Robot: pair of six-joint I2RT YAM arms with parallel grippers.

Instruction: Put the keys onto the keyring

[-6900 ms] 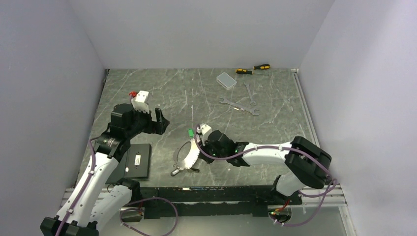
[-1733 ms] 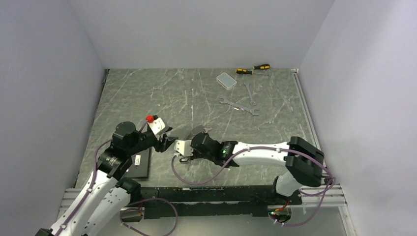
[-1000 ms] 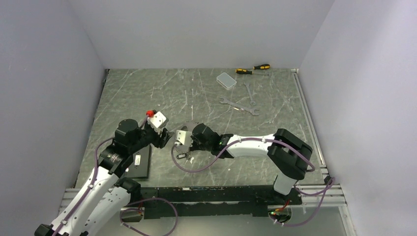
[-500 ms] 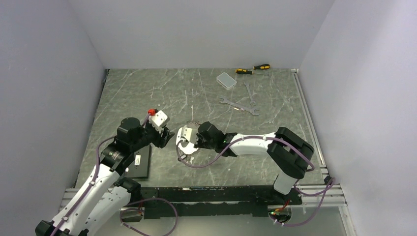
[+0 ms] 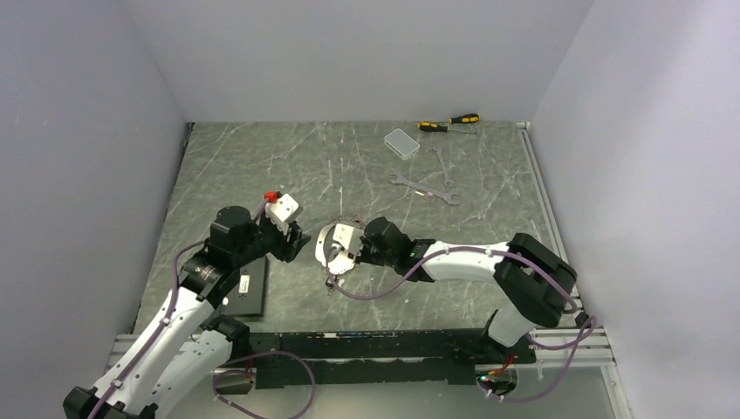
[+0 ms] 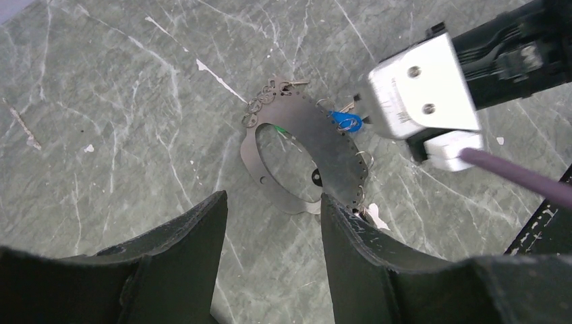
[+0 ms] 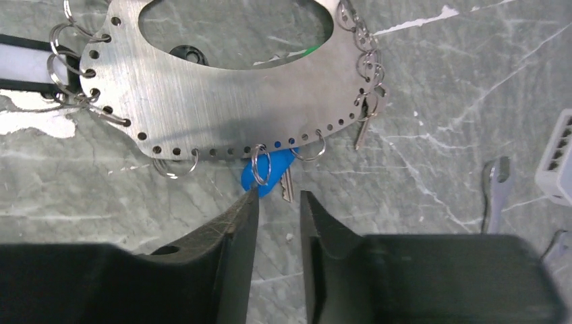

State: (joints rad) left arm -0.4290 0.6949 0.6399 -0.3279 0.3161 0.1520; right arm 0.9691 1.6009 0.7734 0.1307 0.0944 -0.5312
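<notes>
Ok, status. The keyring plate (image 7: 202,88) lies flat on the marble table (image 7: 418,223). It's a brushed steel crescent with a big oval cutout and holes along its rim, with small split rings (image 7: 260,165) through several of the holes.

My right pincer (image 7: 276,202) sits low at the plate's outer edge. The jaws are a narrow slit apart with nothing between them, so it's released. One fingertip (image 7: 248,199) is right at a split ring; I can't tell whether it touches.

The blue-headed key (image 7: 270,179) lies tucked against that same edge, directly ahead of my tips. A plain silver key (image 7: 365,128) hangs off a ring further along the rim. A green plastic bit (image 7: 308,50) shows through the cutout.

My left pincer (image 6: 273,199) hovers above the plate on the side opposite the right one, jaws part open and empty.

Well away from the plate, toward the back wall, are two wrenches (image 5: 425,188), screwdrivers (image 5: 462,118) and a clear plastic box (image 5: 401,141). A black flat box (image 5: 245,286) sits left of the plate, beside my left arm.
</notes>
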